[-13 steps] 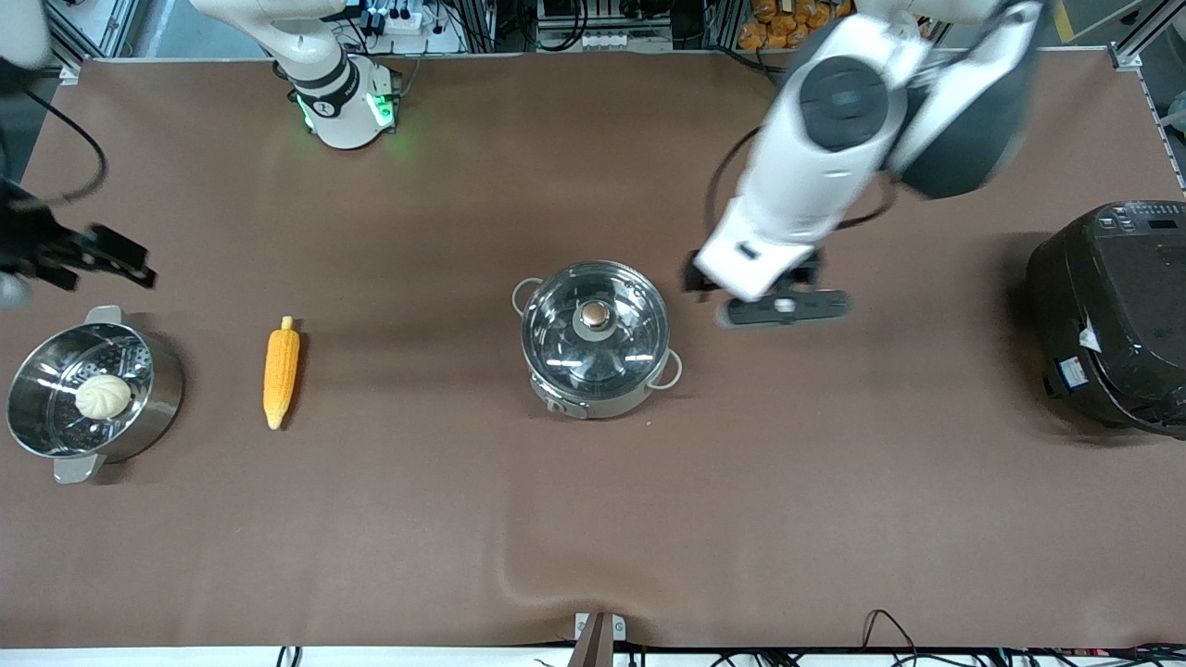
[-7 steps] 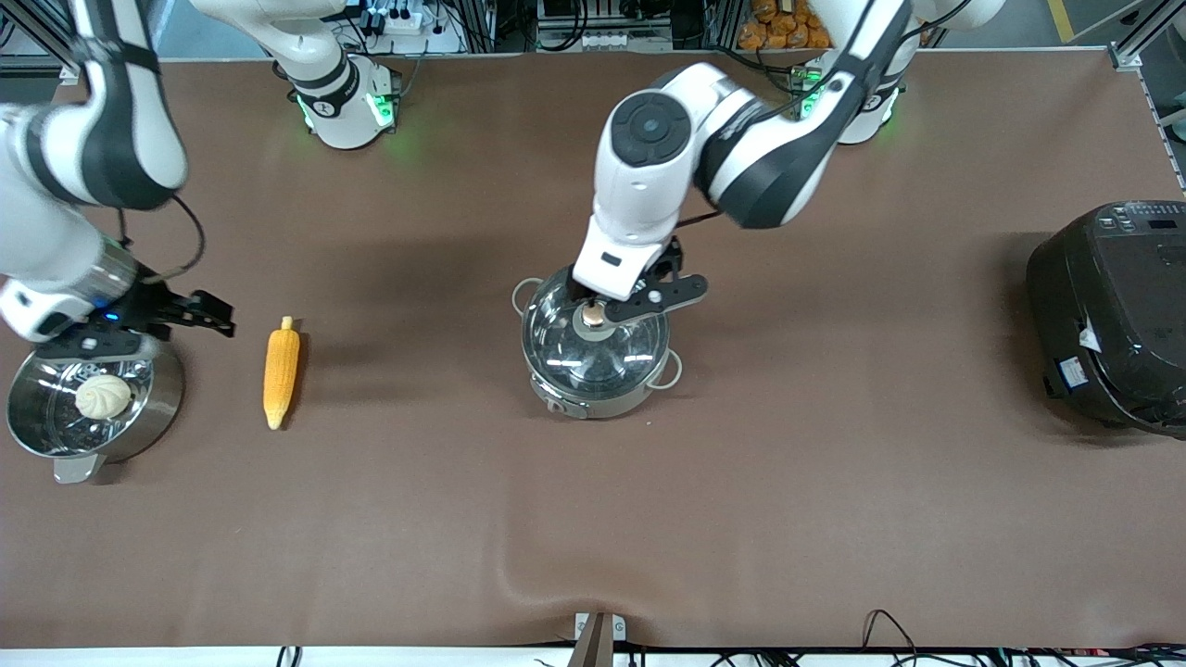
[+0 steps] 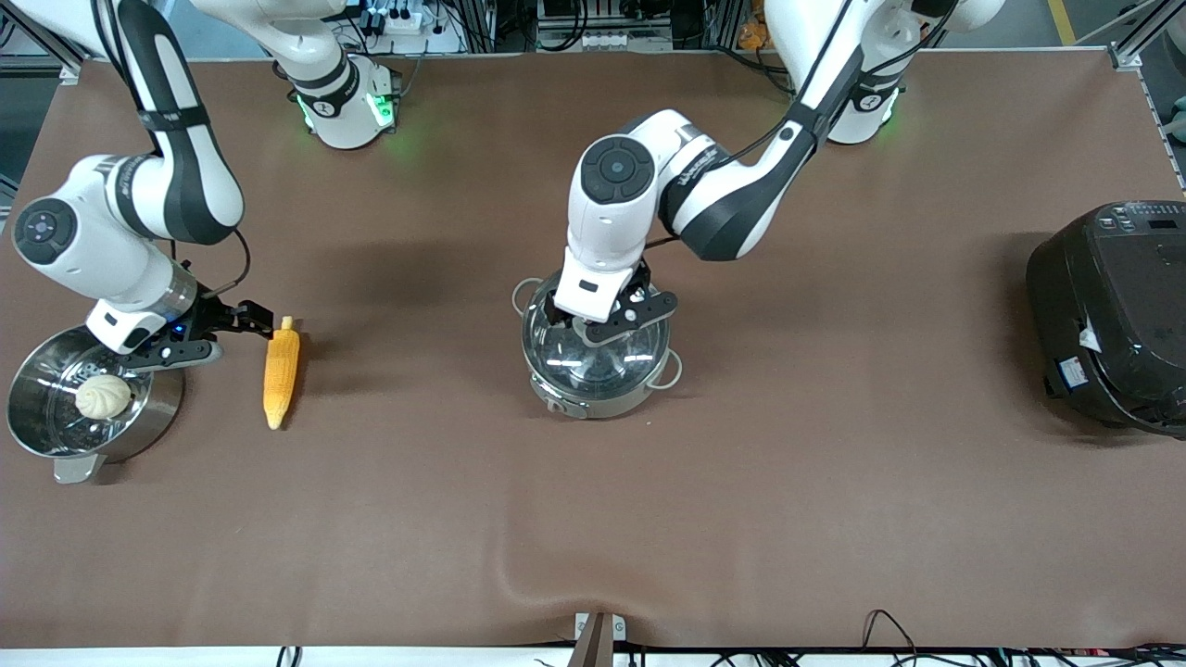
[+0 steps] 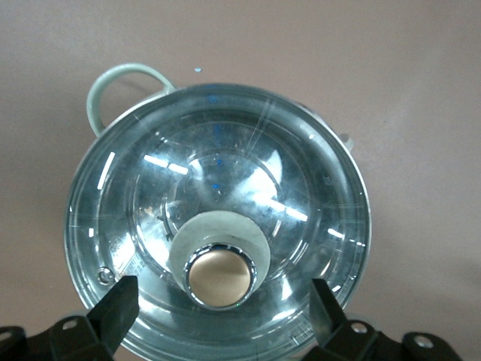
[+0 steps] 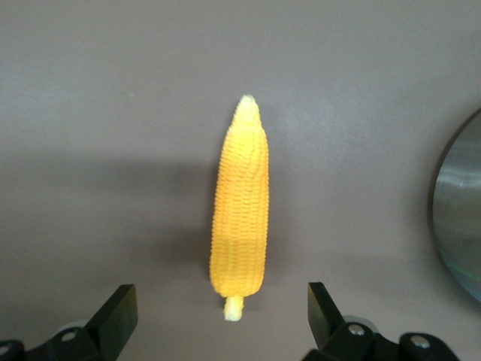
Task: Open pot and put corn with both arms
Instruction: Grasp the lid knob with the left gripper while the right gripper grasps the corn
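While both pincers gape wide, left pincer point(image 3: 593, 320) should centre on the lid knob point(image 4: 219, 276); right pincer point(image 3: 243, 324) hovers above the corn point(image 3: 281, 372).

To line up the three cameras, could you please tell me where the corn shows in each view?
Front view: the corn lies on the table between the steamer pot and the lidded pot, the right end effector beside its upper end.
Left wrist view: not in it.
Right wrist view: the corn stands mid-picture.
Shared landmark: the steamer pot's steel rim, at the picture's edge.
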`<act>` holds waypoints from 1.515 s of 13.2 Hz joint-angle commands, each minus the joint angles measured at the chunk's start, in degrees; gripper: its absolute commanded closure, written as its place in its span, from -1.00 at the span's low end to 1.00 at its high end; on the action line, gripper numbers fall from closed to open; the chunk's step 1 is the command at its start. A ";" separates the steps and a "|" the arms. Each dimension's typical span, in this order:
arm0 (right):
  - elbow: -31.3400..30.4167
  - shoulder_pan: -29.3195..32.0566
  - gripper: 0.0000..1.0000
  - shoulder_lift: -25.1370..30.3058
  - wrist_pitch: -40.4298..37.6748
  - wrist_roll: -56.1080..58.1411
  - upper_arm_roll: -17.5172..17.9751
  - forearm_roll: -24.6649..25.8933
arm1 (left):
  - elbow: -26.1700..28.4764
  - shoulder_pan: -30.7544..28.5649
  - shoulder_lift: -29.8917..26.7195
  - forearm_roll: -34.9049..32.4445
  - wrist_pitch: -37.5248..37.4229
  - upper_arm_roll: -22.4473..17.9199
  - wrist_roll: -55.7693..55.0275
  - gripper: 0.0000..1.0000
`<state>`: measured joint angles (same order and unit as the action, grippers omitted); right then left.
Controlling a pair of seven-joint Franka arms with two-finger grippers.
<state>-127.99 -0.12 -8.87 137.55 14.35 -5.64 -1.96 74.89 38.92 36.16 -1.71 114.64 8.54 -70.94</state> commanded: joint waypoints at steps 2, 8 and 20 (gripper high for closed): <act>-2.52 0.65 -1.00 -4.56 8.06 1.20 0.54 -0.15 | -2.03 1.16 1.72 0.56 -0.12 -1.77 -0.34 -1.00; -2.79 0.82 -0.90 -11.25 14.57 2.87 0.63 -0.94 | -1.68 1.51 3.04 -0.75 -0.12 -1.86 0.28 -1.00; -2.26 -0.05 0.94 -12.14 19.77 2.17 0.81 -1.03 | -1.59 1.86 3.57 -0.84 -0.29 -1.77 1.24 0.66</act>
<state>-130.31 0.03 -23.22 157.70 16.18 -5.09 -2.03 74.80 40.02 39.07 -1.74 114.78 7.51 -70.51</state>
